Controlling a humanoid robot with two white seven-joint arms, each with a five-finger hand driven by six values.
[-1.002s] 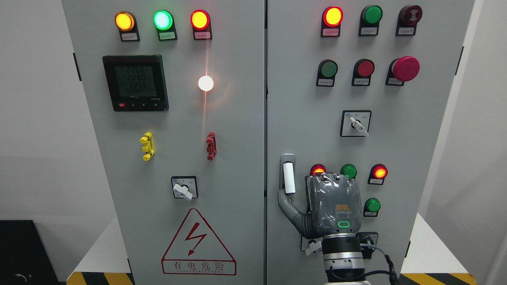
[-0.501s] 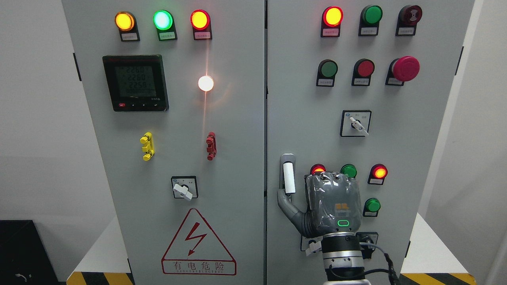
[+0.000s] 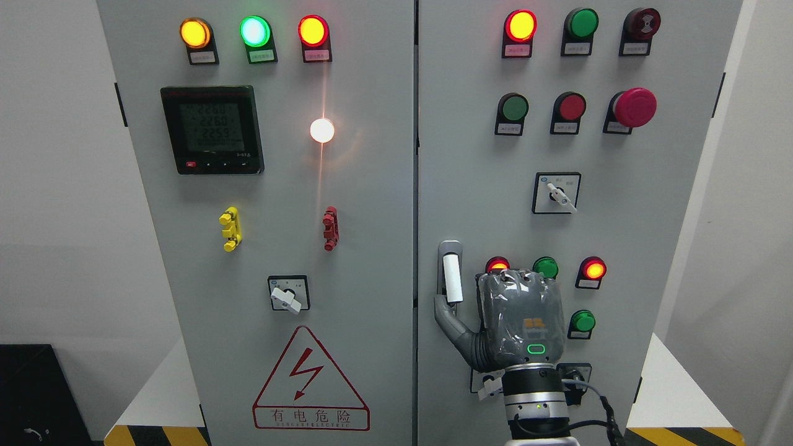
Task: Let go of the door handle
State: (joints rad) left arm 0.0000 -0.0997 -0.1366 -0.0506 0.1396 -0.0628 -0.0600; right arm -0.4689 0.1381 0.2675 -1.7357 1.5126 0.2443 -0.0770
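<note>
Rising from the bottom edge right of the middle, the right hand point(image 3: 517, 322) is seen from behind against the right cabinet door point(image 3: 483, 186); its thumb point(image 3: 447, 319) is stretched up-left, the tip just below the white door handle point(image 3: 452, 279); contact cannot be judged; the other fingers are hidden, so nothing is seen to be grasped.

Left cabinet door point(image 3: 272, 248): warning triangle point(image 3: 310, 379) with a red lightning bolt, caption "有电危险" above a line of small Latin print, too small to read. Digital meter point(image 3: 212, 129) at upper left shows three rows, roughly 2260 / 2260 / 2259, digits blurry. Label plates point(image 3: 516, 51) under the lamps and buttons are unreadable.
</note>
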